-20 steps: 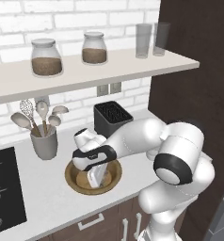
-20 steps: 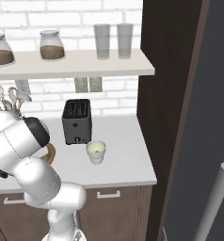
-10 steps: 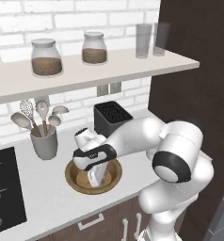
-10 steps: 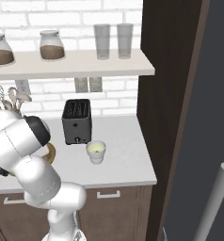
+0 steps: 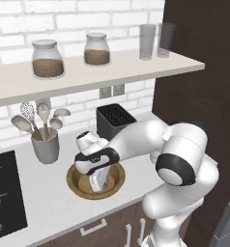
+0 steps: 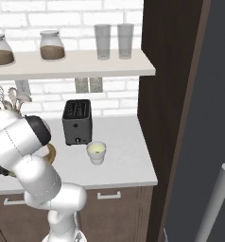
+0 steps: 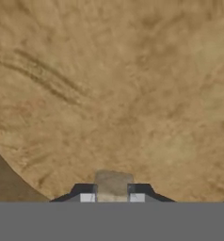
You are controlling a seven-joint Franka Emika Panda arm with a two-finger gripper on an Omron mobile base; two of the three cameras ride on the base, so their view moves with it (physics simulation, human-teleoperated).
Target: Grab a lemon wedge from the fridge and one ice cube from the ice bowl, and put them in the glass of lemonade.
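Observation:
The ice bowl [image 5: 74, 185], wide, shallow and brown, sits on the counter in front of the toaster; its wooden floor [image 7: 109, 94] is close under the hand. My gripper [image 5: 98, 183] reaches down into it. In the hand view the gripper [image 7: 112, 197] has its jaws drawn in on a small translucent ice cube [image 7: 113, 182] resting on the bowl's bottom. The glass of lemonade [image 6: 96, 152], a short whitish cup, stands on the counter right of the bowl's edge [image 6: 52, 153]. The grey fridge door [image 6: 199, 118] stands at the far right. The lemon wedge is out of view.
A black toaster [image 5: 115, 119] stands behind the bowl, and a grey utensil holder [image 5: 44, 147] to its left. A stovetop [image 5: 3, 193] lies at the counter's left end. The shelf above [image 5: 102, 72] carries two jars and two tall clear glasses. A silver fridge handle [image 6: 218, 198] juts at lower right.
The jaws have drawn together from wide apart onto the ice cube. The arm has stayed over the bowl with hardly any shift.

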